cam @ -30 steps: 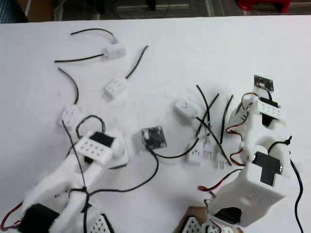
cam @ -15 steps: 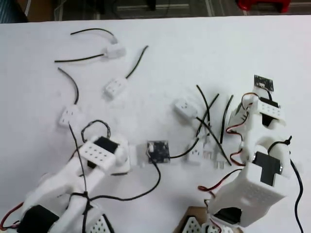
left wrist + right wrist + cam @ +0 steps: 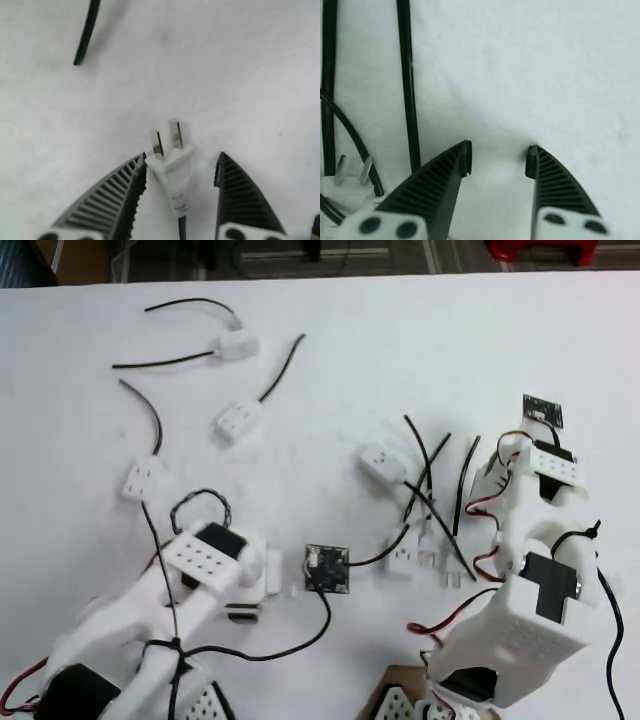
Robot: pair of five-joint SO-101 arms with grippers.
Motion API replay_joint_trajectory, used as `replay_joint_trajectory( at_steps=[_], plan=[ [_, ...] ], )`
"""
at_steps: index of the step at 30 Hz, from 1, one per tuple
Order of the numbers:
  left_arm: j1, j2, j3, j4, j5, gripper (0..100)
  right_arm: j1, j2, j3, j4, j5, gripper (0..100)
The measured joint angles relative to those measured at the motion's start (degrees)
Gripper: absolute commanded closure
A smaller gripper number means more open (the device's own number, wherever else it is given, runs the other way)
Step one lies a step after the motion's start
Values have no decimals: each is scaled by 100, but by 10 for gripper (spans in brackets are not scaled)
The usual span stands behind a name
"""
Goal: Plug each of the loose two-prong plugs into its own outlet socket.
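Left jaws are standing open on either side of a white two-prong plug (image 3: 172, 165). It is lying flat on the counter (image 3: 225, 75), prongs pointing away from the wrist. One jaw is sitting right against the plug's body and the other is standing just clear. Right jaws are also hanging open over bare counter, gripping nothing, with black cords (image 3: 407, 85) and a second plug (image 3: 345, 187) just beside. White outlet sockets (image 3: 237, 421) are lying scattered farther off.
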Motion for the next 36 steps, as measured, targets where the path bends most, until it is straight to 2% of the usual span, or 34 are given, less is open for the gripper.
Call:
replay_joint_trajectory(
  at_steps=[5,12,18,19,36],
  plan=[
    [-35,0,0,70,0,763,0,0,0,0,0,786],
    [-607,0,0,167,-35,769,0,0,0,0,0,786],
    [-369,0,0,352,-35,949,0,0,0,0,0,786],
    [-334,0,0,352,-35,955,0,0,0,0,0,786],
    [-185,0,0,519,-35,934,0,0,0,0,0,786]
  ],
)
